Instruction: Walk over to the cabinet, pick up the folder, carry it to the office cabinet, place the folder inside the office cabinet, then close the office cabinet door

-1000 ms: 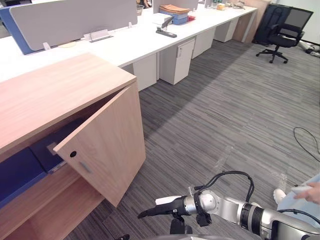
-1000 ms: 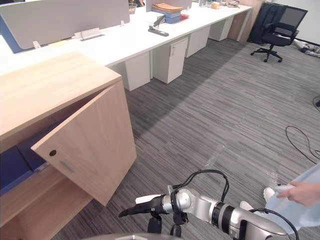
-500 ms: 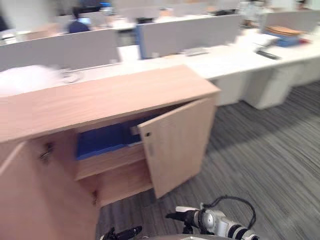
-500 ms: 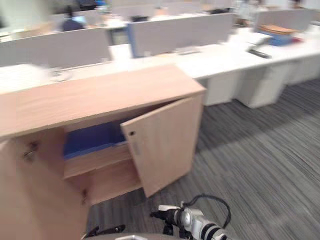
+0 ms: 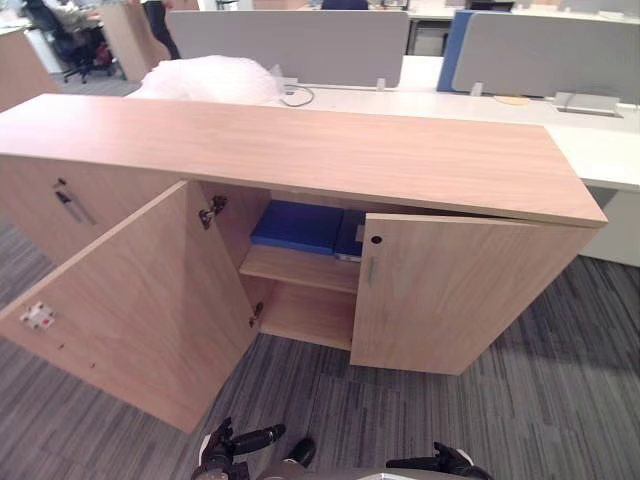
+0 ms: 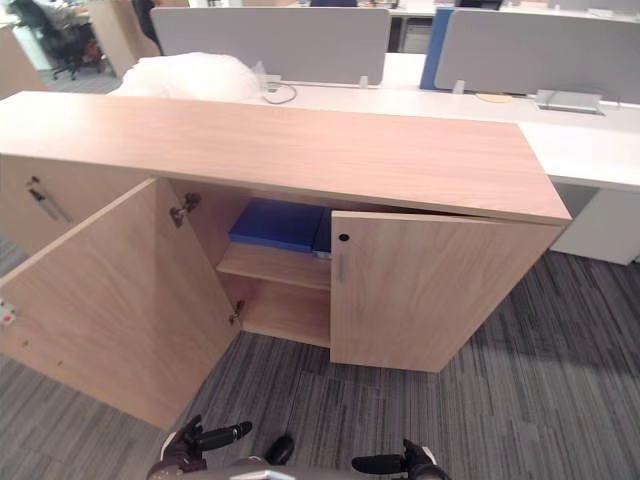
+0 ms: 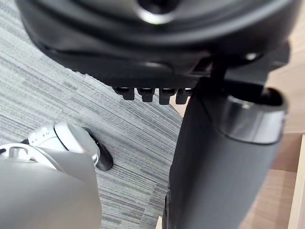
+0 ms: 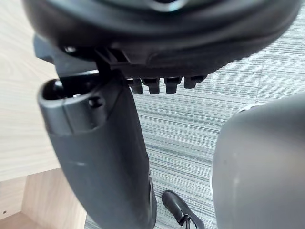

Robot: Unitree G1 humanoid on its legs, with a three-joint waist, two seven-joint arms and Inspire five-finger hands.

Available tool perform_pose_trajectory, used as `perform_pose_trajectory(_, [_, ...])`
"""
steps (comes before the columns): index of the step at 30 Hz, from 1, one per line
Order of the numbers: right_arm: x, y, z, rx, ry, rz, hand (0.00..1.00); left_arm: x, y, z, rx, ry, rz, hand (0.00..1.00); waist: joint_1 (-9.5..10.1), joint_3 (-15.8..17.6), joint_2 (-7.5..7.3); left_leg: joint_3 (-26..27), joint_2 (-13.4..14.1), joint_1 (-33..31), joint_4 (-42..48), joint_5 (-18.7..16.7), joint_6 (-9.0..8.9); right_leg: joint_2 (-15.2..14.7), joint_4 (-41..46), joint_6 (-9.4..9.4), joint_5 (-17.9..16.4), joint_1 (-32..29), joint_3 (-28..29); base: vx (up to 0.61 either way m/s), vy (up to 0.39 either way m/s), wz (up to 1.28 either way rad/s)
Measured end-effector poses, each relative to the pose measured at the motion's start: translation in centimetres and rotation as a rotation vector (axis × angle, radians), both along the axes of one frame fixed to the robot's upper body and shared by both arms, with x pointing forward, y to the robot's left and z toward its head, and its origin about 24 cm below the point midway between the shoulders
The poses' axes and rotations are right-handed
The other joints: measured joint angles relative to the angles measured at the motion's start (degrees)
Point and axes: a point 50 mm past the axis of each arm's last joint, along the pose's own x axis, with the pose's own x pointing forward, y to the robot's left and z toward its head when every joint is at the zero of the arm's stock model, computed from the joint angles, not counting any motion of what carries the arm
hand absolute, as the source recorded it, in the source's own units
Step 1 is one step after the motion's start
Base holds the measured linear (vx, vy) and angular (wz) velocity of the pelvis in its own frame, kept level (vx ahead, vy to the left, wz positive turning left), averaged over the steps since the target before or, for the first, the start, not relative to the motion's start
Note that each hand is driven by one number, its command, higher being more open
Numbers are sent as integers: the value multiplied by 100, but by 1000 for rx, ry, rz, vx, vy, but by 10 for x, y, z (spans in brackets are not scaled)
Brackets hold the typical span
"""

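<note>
A long wooden cabinet point(image 5: 300, 150) stands in front of me. Its left door point(image 5: 130, 300) swings wide open and its right door point(image 5: 450, 290) stands partly open. On the upper shelf inside lies a blue folder point(image 5: 297, 226), flat, with a darker one point(image 5: 350, 235) beside it, half hidden by the right door. My left hand point(image 5: 245, 440) and right hand point(image 5: 435, 462) hang low at the near edge of the eye views, well short of the cabinet. Both have straight fingers and hold nothing. In the wrist views the left thumb point(image 7: 224, 162) and right thumb point(image 8: 102, 162) stick out over carpet.
Behind the cabinet run white desks point(image 5: 600, 140) with grey dividers point(image 5: 290, 45). A white plastic bundle point(image 5: 210, 78) lies on the desk behind the cabinet's left part. A closed cabinet section with a handle point(image 5: 70, 205) is at the left. Grey striped carpet point(image 5: 560, 400) covers the floor.
The whole view has swung left, so the cabinet now faces me head-on with both open doors in sight. My right hand has dropped to the bottom edge.
</note>
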Motion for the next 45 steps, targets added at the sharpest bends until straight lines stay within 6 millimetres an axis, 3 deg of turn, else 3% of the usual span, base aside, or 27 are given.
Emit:
perform_pose_trajectory(2, [9, 7, 2, 13, -30, 11, 100, 5, -2, 2, -16, -30, 20, 100, -52, 153, -70, 341, -33, -160, 85, 141, 74, -13, -6, -37, 3, 66, -391, -34, -64, 78])
perform_pose_trajectory(3, [11, 8, 2, 15, -38, 11, 100, 8, -4, 3, -23, -42, 32, 100, -62, 195, -102, 716, -42, -289, 196, 145, 258, -51, -3, -49, 8, 75, -549, -50, -3, 118])
perform_pose_trajectory(4, [16, 10, 4, 18, -52, 4, 100, 17, -8, 5, -41, -75, 62, 100, -138, 345, -138, 1756, 24, -718, 901, -101, 729, -100, -3, -59, 26, 152, -917, -25, 30, 126])
perform_pose_trajectory(5, [19, 9, 5, 15, -62, -8, 100, 24, -7, 7, -46, -98, 76, 100, -174, 458, -125, 2532, 183, -1092, 1697, -359, 818, -100, 0, -62, 30, 243, -1215, 36, 41, 151])
perform_pose_trajectory(6, [17, 6, 4, 15, -62, -38, 100, 27, -7, 8, -50, -112, 109, 100, -172, 485, -101, 3571, 475, -1397, 2776, -837, 986, -125, 10, -61, 31, 338, -1545, 103, 44, 108])
perform_pose_trajectory(8, [17, 4, 4, 9, -65, -59, 100, 25, -7, 8, -40, -106, 128, 100, -164, 493, -53, 4577, 797, -1370, 3514, -1526, 1124, -167, 35, -47, 39, 478, -1743, 222, 109, 76])
perform_pose_trajectory(9, [18, -1, 6, -5, -78, -76, 100, 20, -9, 5, -39, -85, 137, 100, -177, 456, 121, 5119, 989, -1278, 3579, -1924, 1272, -117, 152, -14, 22, 520, -1778, 281, 189, 78])
perform_pose_trajectory(10, [20, -2, 6, -5, -89, -99, 100, 20, -9, 4, -42, -80, 144, 100, -193, 482, 139, 5168, 878, -1231, 3524, -2048, 1381, -140, 333, -11, -10, 467, -1710, 292, 238, 131])
perform_pose_trajectory(11, [15, -2, 5, 14, -85, -190, 100, 19, -6, 3, -33, -63, 128, 100, -314, 461, 45, 4861, 344, -1035, 2798, -1745, 1396, -60, 70, -248, -200, 402, -1323, 117, 115, 136])
perform_pose_trajectory(12, [11, 5, 3, 40, -72, -224, 100, 18, -4, 2, -30, -53, 132, 100, -413, 393, -145, 4890, 156, -870, 2499, -1694, 1437, -44, -273, -330, -192, 392, -1208, 95, 88, 128])
perform_pose_trajectory(13, [9, 10, 1, 60, -71, -261, 100, 13, 3, 1, -25, -36, 177, 100, -405, 333, -256, 5333, 294, -788, 3001, -1995, 1378, -63, -647, -488, 192, 367, -1109, 120, 72, 79])
perform_pose_trajectory(14, [7, -6, 2, 48, -82, -299, 100, -3, 1, -5, -46, 16, 236, 100, -379, 244, 122, 5269, 677, -525, 3142, -2622, 1114, 88, -582, -192, 349, 534, -1209, 141, 123, 49])
perform_pose_trajectory(15, [8, -9, 3, 43, -84, -318, 100, -6, 1, -7, -61, 32, 258, 100, -377, 291, 107, 5259, 568, -403, 3043, -2596, 1304, 71, -541, -166, 349, 578, -1206, 183, 162, 43])
perform_pose_trajectory(17, [3, -7, 0, 54, -57, -362, 100, -19, 5, -10, -86, 73, 337, 100, -367, 239, 29, 5129, 131, 93, 2104, -2182, 1408, -125, -684, -175, 416, 640, -1237, 143, 108, 42])
perform_pose_trajectory(21, [-3, -8, -2, 66, -34, -379, 100, -25, 5, -12, -91, 99, 330, 100, -381, 232, 30, 4895, -129, 611, 1370, -1861, 1478, -150, -1018, -151, 518, 627, -1260, 84, -19, 41])
perform_pose_trajectory(22, [-5, -7, -2, 69, -29, -386, 100, -27, 6, -12, -91, 103, 331, 100, -382, 202, -11, 4799, -239, 777, 1164, -1773, 1455, -213, -1067, -79, 798, 578, -1252, 37, -64, 44])
perform_pose_trajectory(23, [-12, -8, -4, 68, -11, -405, 100, -33, 5, -14, -93, 120, 331, 100, -415, 21, 15, 4685, -312, 882, 899, -1646, 1414, -245, -1033, 47, 855, 576, -1265, 50, -73, 39])
perform_pose_trajectory(25, [-15, -7, -5, 72, 4, -411, 100, -37, 3, -14, -94, 129, 329, 100, -382, -152, -11, 4607, -377, 1073, 389, -1398, 1373, -253, -1037, 63, 873, 554, -1303, 104, -126, 21])
perform_pose_trajectory(29, [-19, -11, -5, 62, 21, -414, 100, -41, 3, -15, -87, 134, 339, 100, -365, -163, 30, 4453, -399, 1365, -312, -1023, 1243, -194, -1071, 63, 892, 565, -1409, 49, -123, 13])
perform_pose_trajectory(36, [-22, -17, -5, 39, 26, -418, 100, -27, 14, -5, -14, 48, 300, 100, -435, -141, 7, 4458, -397, 1539, -568, -952, 1150, -146, -1212, 16, 942, 650, -1372, 37, -47, -2])
perform_pose_trajectory(40, [-23, -18, -5, 35, 21, -420, 100, 0, 50, 18, 91, -109, 438, 100, -451, -102, 1, 4507, -361, 1593, -567, -972, 1118, -101, -1320, -53, 1083, 700, -1221, 30, -9, -12])
perform_pose_trajectory(42, [-26, -19, -5, 29, 22, -422, 100, 27, 71, 46, 180, -264, 439, 100, -443, -102, -2, 4520, -357, 1595, -567, -975, 1113, -96, -1338, -36, 1127, 701, -1169, 19, -4, -5])
perform_pose_trajectory(44, [-27, -22, -5, 24, 23, -424, 100, 62, 96, 98, 321, -497, 377, 100, -432, -96, 33, 4568, -357, 1596, -567, -978, 1109, -97, -1331, -46, 1164, 681, -1075, 5, -1, -8])
perform_pose_trajectory(45, [-27, -23, -4, 22, 23, -428, 100, 68, 100, 109, 351, -540, 360, 100, -430, -96, 49, 4594, -356, 1599, -567, -978, 1109, -98, -1331, -54, 1173, 673, -1053, -2, 3, -19])
